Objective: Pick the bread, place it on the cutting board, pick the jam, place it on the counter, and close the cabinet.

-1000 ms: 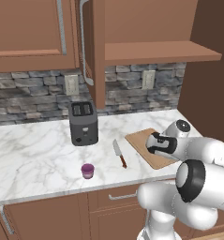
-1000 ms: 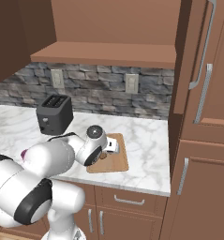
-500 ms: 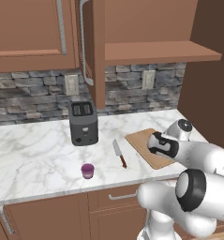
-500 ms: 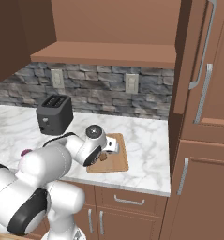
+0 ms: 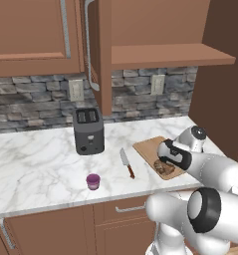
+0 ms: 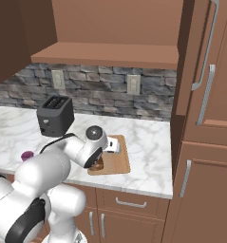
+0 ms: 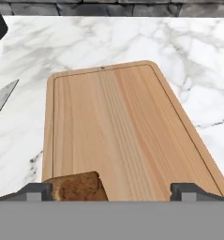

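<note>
The bread (image 7: 78,186), a dark-brown crusty lump, lies on the near end of the light wooden cutting board (image 7: 118,122). My gripper (image 7: 112,191) hovers low over that end, open, its left fingertip (image 7: 37,191) right beside the bread and nothing held. From the base, the hand (image 5: 174,153) sits over the bread (image 5: 164,168) on the cutting board (image 5: 146,148). The purple jam (image 5: 93,181) stands on the white marble counter (image 5: 36,164) near its front edge, left of the board. The cabinet (image 5: 96,55) door stands open above the toaster.
A black toaster (image 5: 88,130) stands at the back of the counter. A red-handled knife (image 5: 126,163) lies between the jam and the board. A wooden shelf (image 5: 165,54) runs above the board, and a tall cabinet (image 6: 205,95) bounds the counter on the right.
The hand stays over the near end of the board with its jaws wide. The arm's elbow has shifted slightly and the bread has come down onto the board; jam and knife have not moved.
</note>
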